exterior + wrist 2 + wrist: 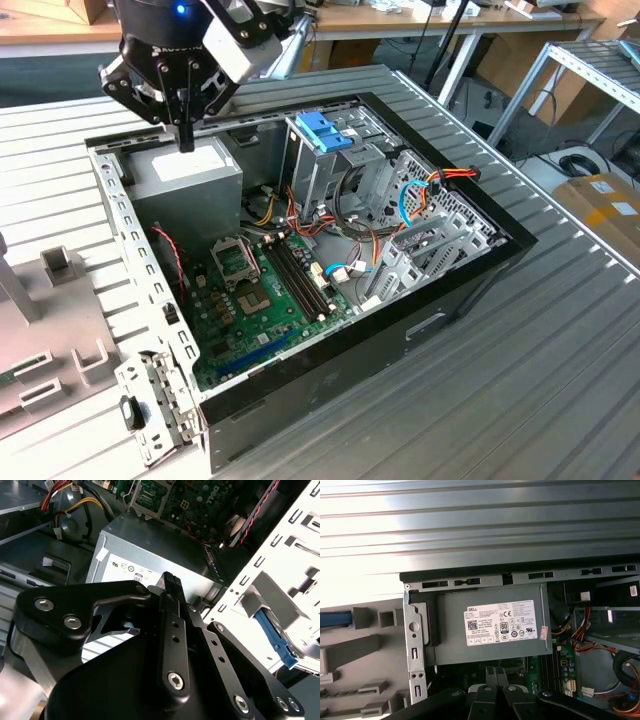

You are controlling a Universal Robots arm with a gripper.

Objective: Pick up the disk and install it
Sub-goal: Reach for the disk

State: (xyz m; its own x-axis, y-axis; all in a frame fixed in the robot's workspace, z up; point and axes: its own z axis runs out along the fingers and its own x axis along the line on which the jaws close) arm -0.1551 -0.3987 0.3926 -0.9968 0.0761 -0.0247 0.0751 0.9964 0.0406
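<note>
End effector (186, 138): fingers together, nothing held; hovers just above power-supply box (190, 172). Disk (335, 618) not under it. Disk sits past box's short end, beyond perforated case wall (415, 650), in grey fixture (365, 650) on tabletop (560, 340). Blue frame edge of disk visible; long axis seems in line with box's long side. Whether flat or on edge: cannot tell.

An open computer case (420, 330) lies on the ribbed metal tabletop (540, 380). Its green motherboard (255, 300) sits between a grey power-supply box (200, 180) with a white sticker (502, 622) and a tall metal drive cage (310, 175) topped by a blue clip (325, 130). Coloured cables (420, 195) tangle beside the cage, and a grey slotted fixture (60, 340) stands outside the case at the exterior view's left.
</note>
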